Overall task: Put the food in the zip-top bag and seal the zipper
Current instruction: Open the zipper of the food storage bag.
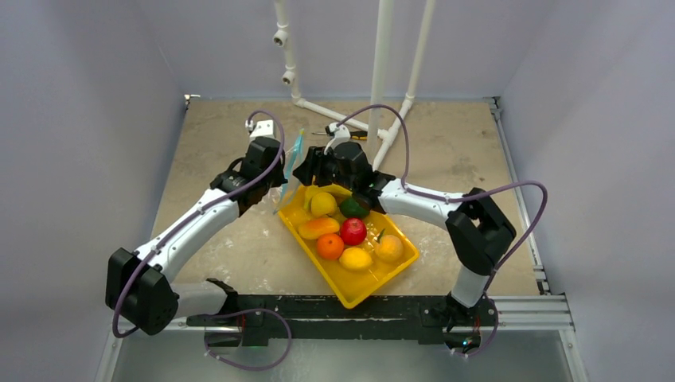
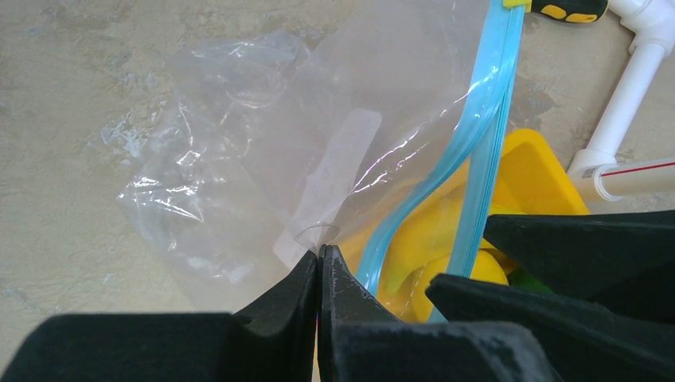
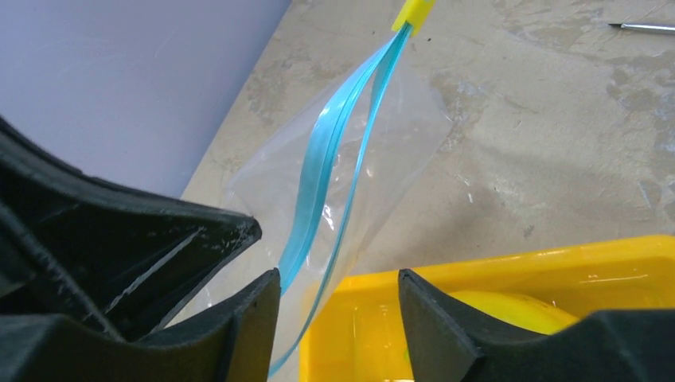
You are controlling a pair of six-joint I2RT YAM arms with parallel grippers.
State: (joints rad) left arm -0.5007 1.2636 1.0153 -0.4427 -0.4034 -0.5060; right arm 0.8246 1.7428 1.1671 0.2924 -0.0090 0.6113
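Nothing has gone into the zip-top bag (image 2: 263, 159) yet, as far as I can see. The food (image 1: 351, 231) all lies in the yellow tray (image 1: 362, 286) in the middle of the table, and I count no fruit inside the clear plastic. The bag hangs just off the tray's far left corner, held up between the two arms. The left gripper (image 2: 320, 259) has its jaws pressed together on the clear film just below the mouth. The right gripper (image 3: 338, 294) has its jaws apart, with the teal zipper (image 3: 318, 159) running down between them, close to the left finger. The two tracks have parted only to a narrow slit, with the yellow slider (image 3: 412, 12) at their far end. I'd say this is the mouth-opening stage. Widening the mouth, loading every fruit and sealing are all left to do.
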